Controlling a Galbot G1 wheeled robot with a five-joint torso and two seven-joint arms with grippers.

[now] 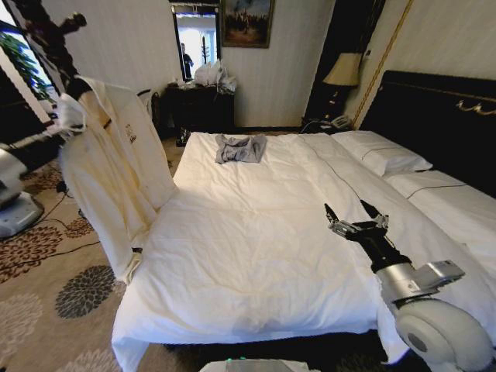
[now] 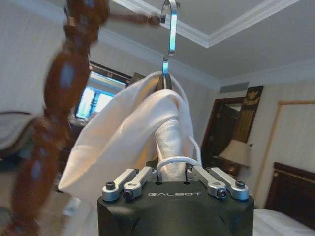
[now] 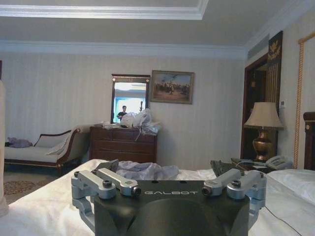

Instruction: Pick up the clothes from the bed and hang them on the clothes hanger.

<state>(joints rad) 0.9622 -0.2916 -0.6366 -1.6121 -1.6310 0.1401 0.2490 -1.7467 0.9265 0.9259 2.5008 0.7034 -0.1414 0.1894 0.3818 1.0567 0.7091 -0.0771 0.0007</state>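
Note:
The clothes [image 1: 116, 167], a cream long-sleeved shirt, hang beside the bed's left edge, draped over the clothes hanger. In the left wrist view the hanger's silver hook [image 2: 170, 29] rises out of the shirt's collar [image 2: 142, 123] to the tip of a wooden peg on the dark coat stand [image 2: 59, 108]. My left gripper [image 1: 71, 115] is shut in the shirt fabric just under the hook, its fingertips hidden by cloth. My right gripper [image 1: 353, 219] hovers open and empty over the right side of the bed [image 1: 256, 256]. It points toward the far wall.
A small grey-blue garment [image 1: 240, 147] lies near the far end of the bed, also visible past the right gripper [image 3: 142, 170]. White pillows [image 1: 384, 155] lie by the dark headboard. A dresser [image 1: 198, 105], a lamp [image 1: 345, 70] and a phone [image 1: 339, 122] stand beyond. Patterned carpet lies left.

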